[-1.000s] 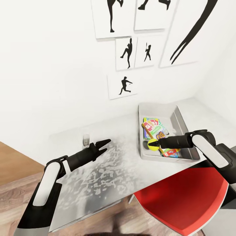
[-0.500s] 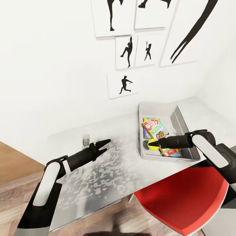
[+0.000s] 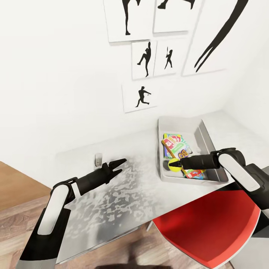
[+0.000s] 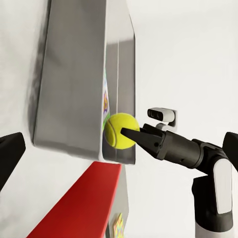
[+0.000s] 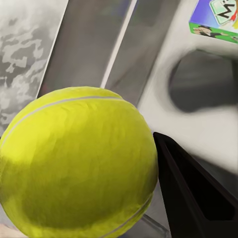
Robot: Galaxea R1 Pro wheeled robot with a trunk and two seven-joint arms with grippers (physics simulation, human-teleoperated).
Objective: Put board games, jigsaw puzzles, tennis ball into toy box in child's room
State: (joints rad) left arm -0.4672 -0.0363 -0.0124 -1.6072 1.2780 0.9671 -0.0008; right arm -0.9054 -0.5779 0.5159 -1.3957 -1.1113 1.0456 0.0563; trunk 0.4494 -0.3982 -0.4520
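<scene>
My right gripper (image 3: 178, 163) is clenched on the ball (image 3: 174, 164), low and right of centre in the head view, just over the near wall of the toy box (image 3: 207, 139). Nothing has shifted over the last second, so I judge the drop is still due. Board games (image 3: 175, 144) already lie inside. My left gripper (image 3: 118, 167) hangs released above the worktop (image 3: 123, 194).

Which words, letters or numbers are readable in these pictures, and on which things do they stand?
"B": big letter on the yellow-green game box in the tray.
"M": on the card corner, right wrist view.
Other print on the game boxes: too small or blurred.
Wall pictures: silhouettes, no words.
</scene>
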